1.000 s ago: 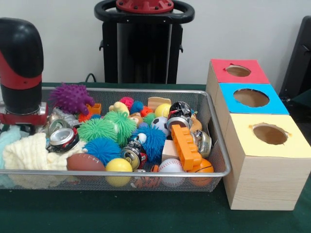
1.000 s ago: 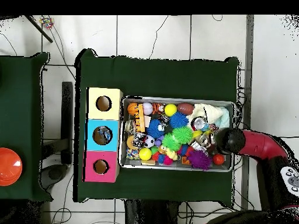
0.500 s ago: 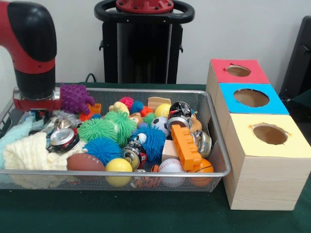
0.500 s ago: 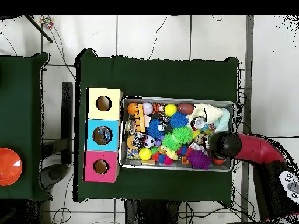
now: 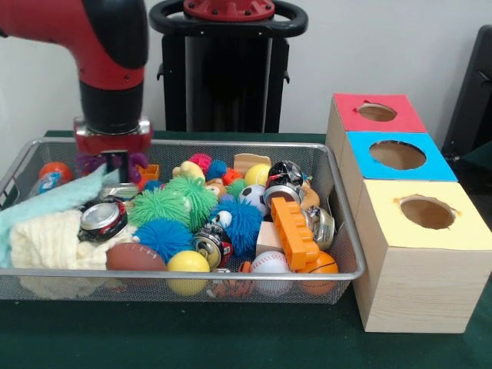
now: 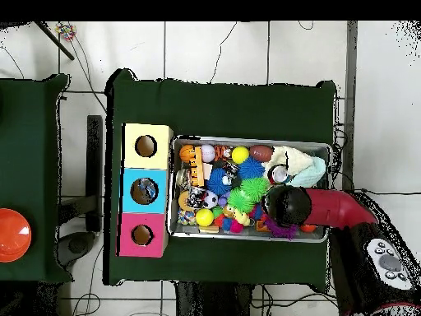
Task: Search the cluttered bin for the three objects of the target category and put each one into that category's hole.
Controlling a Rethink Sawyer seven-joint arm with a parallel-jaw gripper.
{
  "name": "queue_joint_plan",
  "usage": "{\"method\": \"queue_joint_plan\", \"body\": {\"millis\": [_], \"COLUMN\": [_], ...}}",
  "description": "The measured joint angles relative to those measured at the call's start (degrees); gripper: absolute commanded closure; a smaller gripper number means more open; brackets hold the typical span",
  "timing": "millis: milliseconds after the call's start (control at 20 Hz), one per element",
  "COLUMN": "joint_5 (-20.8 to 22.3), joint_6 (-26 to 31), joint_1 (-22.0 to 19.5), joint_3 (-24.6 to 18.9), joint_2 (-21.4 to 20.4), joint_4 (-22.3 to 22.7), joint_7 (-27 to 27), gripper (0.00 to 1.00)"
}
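My gripper [image 5: 115, 164] hangs at the back left of the wire bin [image 5: 231, 274], right at a purple spiky ball [image 5: 139, 161] that it mostly hides. The gripper holds a teal cloth. In the overhead view the arm's black wrist [image 6: 286, 204] covers the gripper, and the purple spiky ball [image 6: 284, 231] peeks out beside it. The bin holds a crushed can [image 5: 100, 217], green [image 5: 157, 204] and blue [image 5: 161, 234] spiky balls, a football [image 5: 134, 256], a baseball [image 5: 269, 261] and an orange brick [image 5: 294, 231]. Right of the bin stand three boxes with holes: red [image 5: 377, 112], blue [image 5: 397, 154], yellow [image 5: 427, 211].
A cream cloth [image 5: 48, 240] and a teal cloth [image 5: 54, 201] fill the bin's left end, with an orange-red ball [image 5: 52, 171] behind them. The bin's wire walls [image 6: 247, 138] rise around the clutter. An orange dome [image 6: 12, 234] sits on a side table.
In the front view the arm has swung right from the bin's left end to the purple spiky ball. The teal cloth has shifted, and an orange-red ball now shows at the far left.
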State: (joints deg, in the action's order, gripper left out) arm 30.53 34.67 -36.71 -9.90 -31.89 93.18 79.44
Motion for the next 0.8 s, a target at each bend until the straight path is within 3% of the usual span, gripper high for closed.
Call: {"method": "queue_joint_plan", "body": {"millis": [400,800], "joint_5": [-6.40,-11.50], "joint_6": [-6.96,-16.71], "joint_1": [6.01,8.52], "joint_3": [0.31,0.73], "joint_2": [1.11,4.10], "joint_4": [4.52,6.88], "joint_7": [2.63,6.22], "gripper": [1.00,1.00]}}
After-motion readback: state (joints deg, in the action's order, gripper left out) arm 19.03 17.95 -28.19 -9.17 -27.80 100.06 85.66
